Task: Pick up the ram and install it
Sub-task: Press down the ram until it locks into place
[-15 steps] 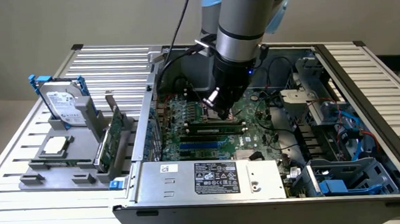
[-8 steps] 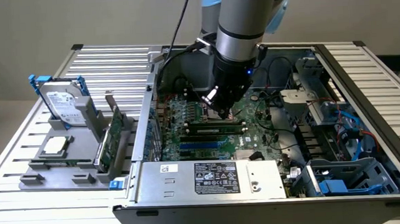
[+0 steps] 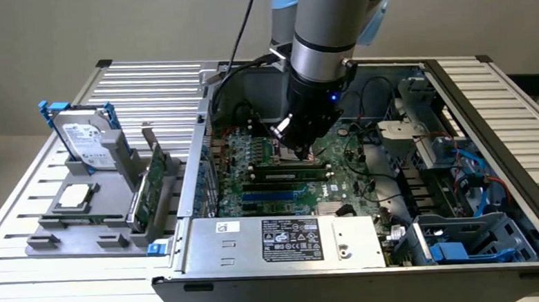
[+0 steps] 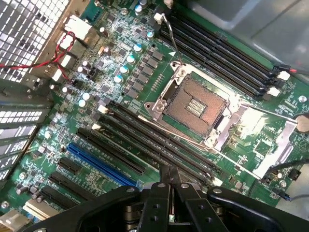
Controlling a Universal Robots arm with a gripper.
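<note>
The gripper (image 3: 299, 148), clenched on nothing I can see, is hanging over the motherboard (image 4: 116, 72) with the ram (image 3: 289, 168) sitting in 1 slot at its 6 o'clock, so seating seems underway, calling for a straight, even push.

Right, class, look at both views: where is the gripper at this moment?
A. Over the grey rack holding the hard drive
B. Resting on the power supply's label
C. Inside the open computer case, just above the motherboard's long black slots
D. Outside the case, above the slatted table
C: the exterior view shows the gripper down inside the computer case, and the wrist view shows its closed fingertips right over the long black slots beside the empty CPU socket.
</note>
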